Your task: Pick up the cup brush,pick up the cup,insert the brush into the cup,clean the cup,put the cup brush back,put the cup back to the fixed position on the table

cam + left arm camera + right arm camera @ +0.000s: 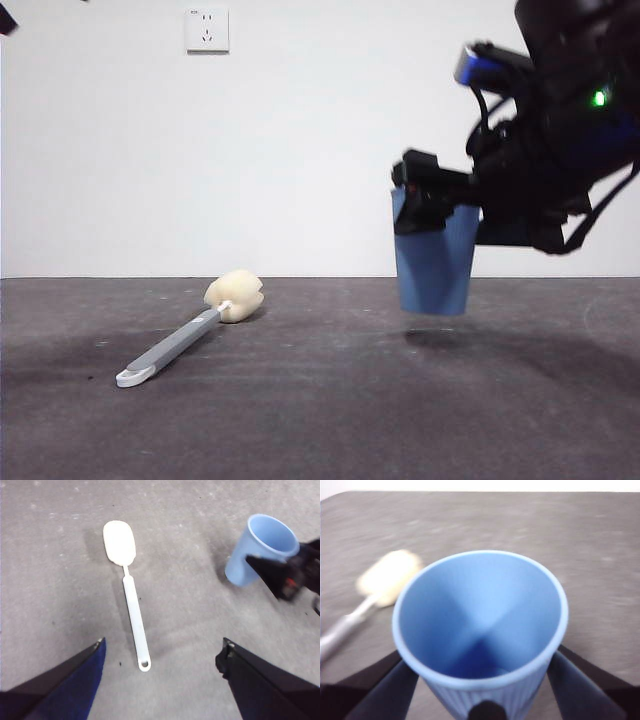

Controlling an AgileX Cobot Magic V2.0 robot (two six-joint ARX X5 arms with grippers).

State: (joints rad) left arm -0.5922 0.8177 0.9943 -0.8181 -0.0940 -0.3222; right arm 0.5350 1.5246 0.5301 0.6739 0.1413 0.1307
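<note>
The right gripper (432, 205), black with two jaws, is clamped on the blue ribbed plastic cup (434, 262), one jaw on each side of the cup just below the smooth rim band. In the front view the cup hangs clear of the dark grey matte table (330, 400), mouth upward and roughly upright, with its shadow lying on the surface beneath it. The right wrist view looks straight into the cup's (481, 630) open mouth; the interior is plain blue and holds nothing, and the two jaws press against the wall on opposite sides. The slim grey-handled cup brush (190, 335) with the cream-yellow lumpy sponge head lies flat on the table, well apart from the cup and not touched by either gripper. In the front view its sponge head points away from the camera and its white looped end lies nearest. The left wrist view shows the brush (131, 600) at full length on the table (190, 630), with the cup (260, 547) and the right gripper off to one side of it. The left gripper (162, 652) hovers above the brush, jaws spread wide apart and holding nothing, the looped end of the handle lying between them. A white wall socket (207, 29) is fixed to the pale wall behind the table.
</note>
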